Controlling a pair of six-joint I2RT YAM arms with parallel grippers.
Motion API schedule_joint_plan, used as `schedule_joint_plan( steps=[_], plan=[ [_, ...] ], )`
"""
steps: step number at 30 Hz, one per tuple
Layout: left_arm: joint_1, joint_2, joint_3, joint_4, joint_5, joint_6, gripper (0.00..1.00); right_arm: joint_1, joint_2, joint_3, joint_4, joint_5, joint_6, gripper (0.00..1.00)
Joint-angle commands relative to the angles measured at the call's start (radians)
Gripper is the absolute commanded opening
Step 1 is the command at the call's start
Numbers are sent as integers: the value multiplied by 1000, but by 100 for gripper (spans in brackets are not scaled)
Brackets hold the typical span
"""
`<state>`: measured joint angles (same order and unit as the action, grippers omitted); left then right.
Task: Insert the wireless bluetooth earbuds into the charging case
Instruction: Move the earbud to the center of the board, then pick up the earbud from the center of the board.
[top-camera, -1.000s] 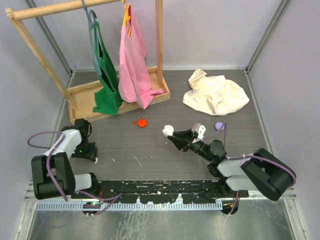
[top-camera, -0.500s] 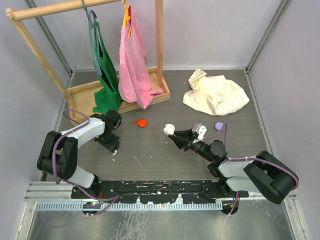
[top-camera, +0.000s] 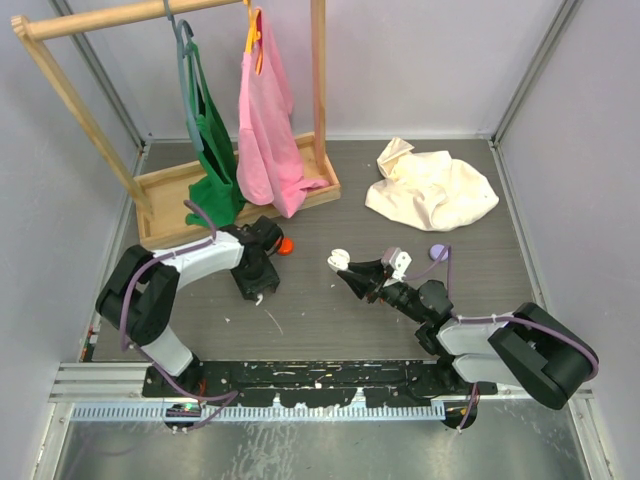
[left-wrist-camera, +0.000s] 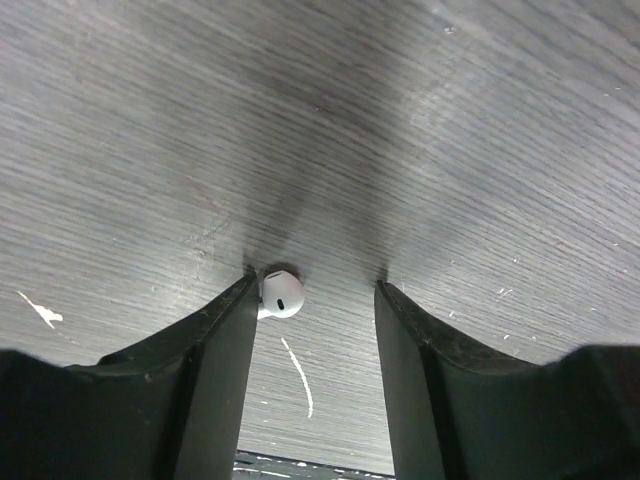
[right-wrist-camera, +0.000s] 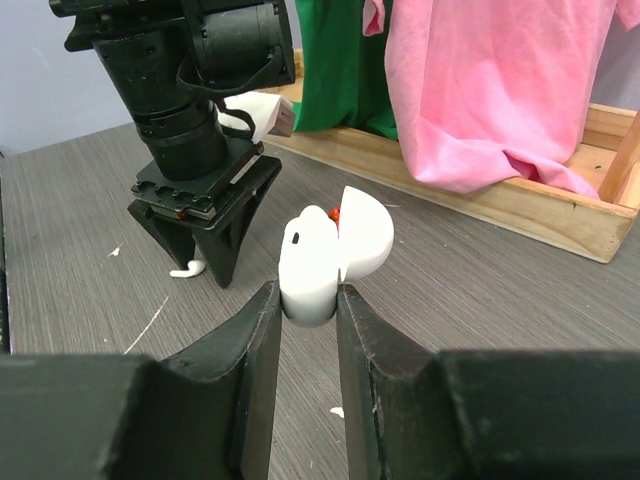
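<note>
Down at the surface (left-wrist-camera: 450, 150), the left hand (left-wrist-camera: 312, 290) stands with its fingers (left-wrist-camera: 215, 360) parted, and a white earbud (left-wrist-camera: 281, 294) lies between them on the surface, touching the inner face of one finger. The right hand (right-wrist-camera: 306, 292) is clamped on the white charging case (right-wrist-camera: 330, 245), which gapes open between its fingertips, near the left hand.

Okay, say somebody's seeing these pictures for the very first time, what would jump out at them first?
Likely the pink garment and green garment hanging from the wooden rack at the back left of the table. Next, mid-table, the right gripper pinches a white charging case with its lid open. To its left, the left gripper stands open just above the surface, a white earbud lying just inside one finger.
</note>
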<state>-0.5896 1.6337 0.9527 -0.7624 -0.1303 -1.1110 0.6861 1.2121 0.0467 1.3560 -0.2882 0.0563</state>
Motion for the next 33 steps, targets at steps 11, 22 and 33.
schedule_joint_plan(
  steps=[11, 22, 33],
  plan=[
    [-27, -93, -42, 89, 61, 160, 60, 5, -26, 21, 16, 14, -33, 8],
    [-102, -65, 5, 72, 53, 143, 59, 4, -26, 22, 12, 11, -35, 8],
    [-112, -119, 52, -116, -150, 127, 53, 4, -24, 25, 9, 9, -33, 8]
  ],
)
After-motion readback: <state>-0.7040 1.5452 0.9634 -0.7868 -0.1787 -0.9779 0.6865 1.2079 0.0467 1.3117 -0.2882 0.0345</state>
